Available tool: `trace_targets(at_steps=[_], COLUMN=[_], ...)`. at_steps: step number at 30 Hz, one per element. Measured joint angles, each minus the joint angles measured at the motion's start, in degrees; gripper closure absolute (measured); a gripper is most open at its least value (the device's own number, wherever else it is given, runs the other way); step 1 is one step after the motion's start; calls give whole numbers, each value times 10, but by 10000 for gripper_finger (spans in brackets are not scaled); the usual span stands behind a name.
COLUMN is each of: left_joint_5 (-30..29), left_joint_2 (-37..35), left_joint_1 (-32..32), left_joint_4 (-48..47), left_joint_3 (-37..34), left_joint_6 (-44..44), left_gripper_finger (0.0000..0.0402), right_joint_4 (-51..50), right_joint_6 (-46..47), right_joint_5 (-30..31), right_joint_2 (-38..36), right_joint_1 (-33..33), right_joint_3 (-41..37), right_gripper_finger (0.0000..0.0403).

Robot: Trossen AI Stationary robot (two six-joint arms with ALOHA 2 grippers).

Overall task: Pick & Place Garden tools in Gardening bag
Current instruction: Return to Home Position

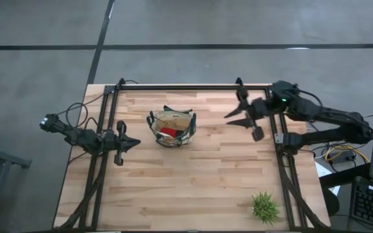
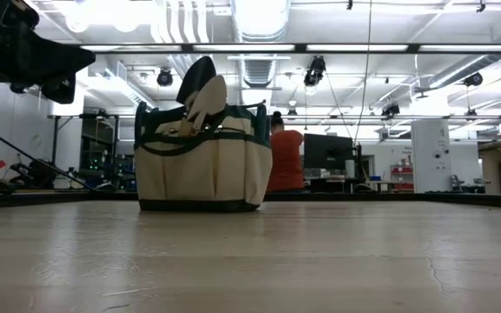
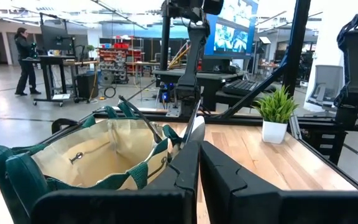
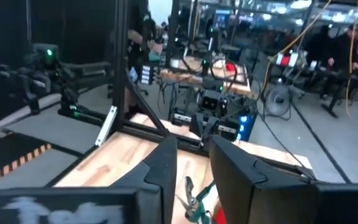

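With trowels (image 2: 207,103) and a red item (image 1: 168,132) in the gardening bag (image 2: 203,174) just ahead of the left gripper's (image 1: 133,142) pressed-together fingers (image 3: 185,174), packing looks done; the closing right gripper (image 1: 237,107) beyond it need only retract home.

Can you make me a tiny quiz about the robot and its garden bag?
1. True or false: the green plant stands on the table, outside the gardening bag.
2. What pokes up out of the gardening bag? A) a trowel B) a hose C) a hat
3. Which is nearer the gardening bag, the left gripper or the right gripper?
Key: 1 true; 2 A; 3 left gripper.
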Motion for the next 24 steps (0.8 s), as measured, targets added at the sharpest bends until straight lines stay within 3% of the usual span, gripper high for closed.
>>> trace_targets(at_steps=[10, 18, 24], left_joint_5=[0, 0, 0], left_joint_2=[0, 0, 0], left_joint_1=[0, 0, 0], left_joint_4=[0, 0, 0], left_joint_3=[0, 0, 0], left_joint_6=[0, 0, 0], left_gripper_finger=[381, 380, 383], right_joint_4=[0, 9, 80], right_joint_6=[40, 94, 124], right_joint_5=[17, 70, 74], right_joint_2=[-150, -239, -299], right_joint_1=[0, 0, 0], right_joint_3=[-118, -236, -344], right_gripper_finger=[389, 394, 394])
